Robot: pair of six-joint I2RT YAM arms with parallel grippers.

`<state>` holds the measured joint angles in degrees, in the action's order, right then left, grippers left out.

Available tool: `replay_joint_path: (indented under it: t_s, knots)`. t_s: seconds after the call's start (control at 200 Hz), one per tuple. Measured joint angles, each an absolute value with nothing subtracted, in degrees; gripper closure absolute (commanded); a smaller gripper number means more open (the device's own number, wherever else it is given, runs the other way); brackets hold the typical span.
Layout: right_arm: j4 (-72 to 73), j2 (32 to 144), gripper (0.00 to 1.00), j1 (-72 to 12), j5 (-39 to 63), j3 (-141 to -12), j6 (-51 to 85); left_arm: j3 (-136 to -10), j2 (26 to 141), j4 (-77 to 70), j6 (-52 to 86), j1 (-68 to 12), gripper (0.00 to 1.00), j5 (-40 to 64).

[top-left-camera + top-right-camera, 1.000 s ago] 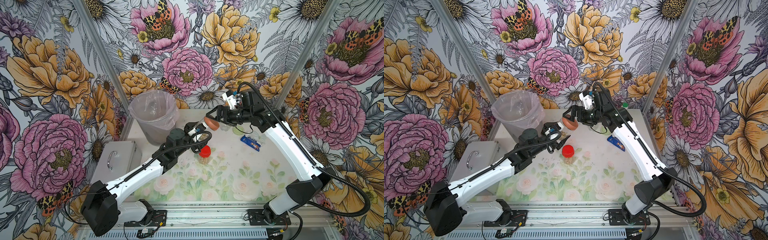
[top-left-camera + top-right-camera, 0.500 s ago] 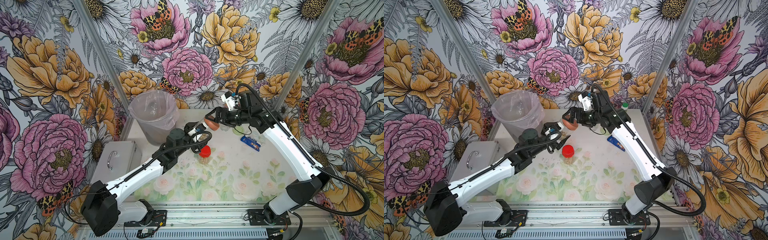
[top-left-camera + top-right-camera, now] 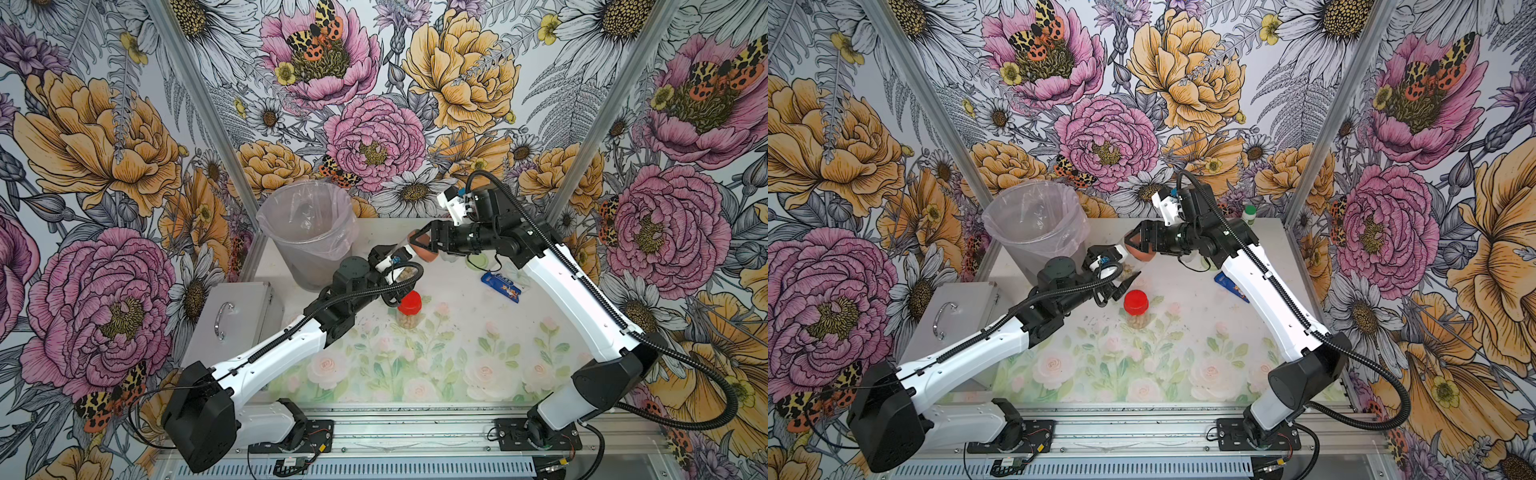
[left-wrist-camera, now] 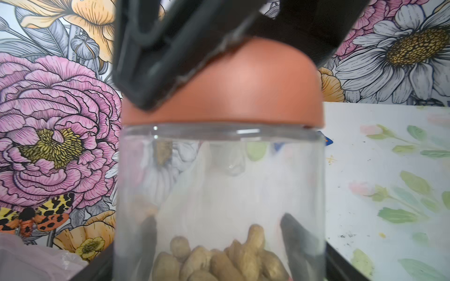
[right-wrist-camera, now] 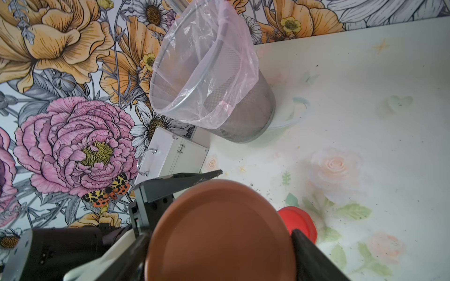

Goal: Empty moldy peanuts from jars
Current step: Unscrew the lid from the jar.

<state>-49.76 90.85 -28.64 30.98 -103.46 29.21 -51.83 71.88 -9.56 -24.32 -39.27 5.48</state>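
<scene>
The pale desk [image 3: 457,357] with its faded rose print fills the floor of this flowered booth. The left arm [image 3: 282,349] and right arm [image 3: 573,299] reach in over it from the near rail. The biggest thing on it is a grey mesh bin [image 3: 316,272] at the back left, upright and open and lined with thin pinkish plastic. A silver metal case [image 3: 232,320] with a handle lies by the desk's left edge. Just right of the bin, the left gripper [image 3: 405,266] has its jaws pinching the clear body of the brown-lidded jar [image 4: 219,182], which is held tilted up off the desk. The right gripper [image 3: 420,247] meets that jar at its top end. Its jaws sit on either side of the brown lid [image 5: 219,231], and both fingers [image 5: 309,253] press against the rim. The lid is on the jar. In front of it the red-lidded jar [image 3: 409,307] stands closed and upright on the desk, apart from both grippers. Behind the right wrist a light green lid [image 3: 478,262] sits low on the desk, though I cannot make out what is under it. A small blue packet [image 3: 500,286] lies flat nearby. A little white bottle [image 3: 1250,214] with a green cap stands at the back edge. Smallest are the peanuts [image 4: 219,262], a shallow heap at the held jar's far end from its lid.
</scene>
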Motion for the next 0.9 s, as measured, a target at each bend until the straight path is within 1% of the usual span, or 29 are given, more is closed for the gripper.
replay_joint_path:
  t_s: [0.115, 0.215, 0.44, 0.625, 0.831, 0.901]
  knots:
    - [-48.7, 90.9, 0.28, -28.1, 34.9, -102.2, 20.9, -51.8, 71.9, -8.3, -21.0, -36.6, 0.82, 13.3]
    - [-47.9, 90.7, 0.26, -27.9, 38.0, -100.7, 12.2, -51.8, 71.9, -6.9, -18.2, -34.6, 0.83, 20.2]
    - [-50.2, 89.6, 0.27, -27.6, 43.9, -99.2, -6.2, -51.8, 71.9, -4.0, -14.9, -32.3, 0.83, 31.9]
    - [-53.9, 89.6, 0.27, -26.5, 48.9, -99.1, -15.7, -51.8, 71.9, -2.7, -13.8, -31.4, 0.83, 37.5]
    - [-56.2, 90.2, 0.26, -26.1, 51.5, -99.2, -20.6, -51.8, 71.9, -1.0, -13.4, -31.2, 0.84, 40.3]
    - [-56.9, 90.6, 0.23, -26.0, 52.1, -99.2, -21.5, -51.8, 71.9, -0.4, -13.4, -31.1, 0.84, 40.6]
